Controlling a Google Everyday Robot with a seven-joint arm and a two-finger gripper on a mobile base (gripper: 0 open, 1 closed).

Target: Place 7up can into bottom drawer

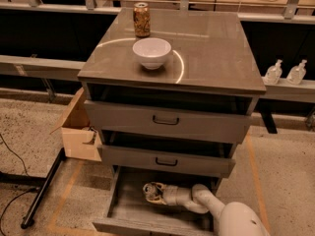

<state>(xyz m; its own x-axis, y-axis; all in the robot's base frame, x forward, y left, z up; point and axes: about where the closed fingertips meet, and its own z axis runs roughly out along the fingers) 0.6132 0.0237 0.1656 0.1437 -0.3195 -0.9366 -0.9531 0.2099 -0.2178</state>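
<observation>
The bottom drawer [132, 214] of the grey cabinet is pulled open, showing its grey wood-grain floor. My white arm reaches into it from the lower right. My gripper [153, 192] is low inside the drawer, near its middle, and is opening around the 7up can [149, 191]. The pale can lies on its side between the fingers, just above or on the drawer floor. Part of the can is hidden by the fingers.
A brown-gold can [141, 19] and a white bowl [152, 52] stand on the cabinet top. The two upper drawers [166, 121] are slightly ajar. A cardboard box [78, 132] and a black stand leg [42, 191] are at the left. Two bottles [273, 72] stand on the right shelf.
</observation>
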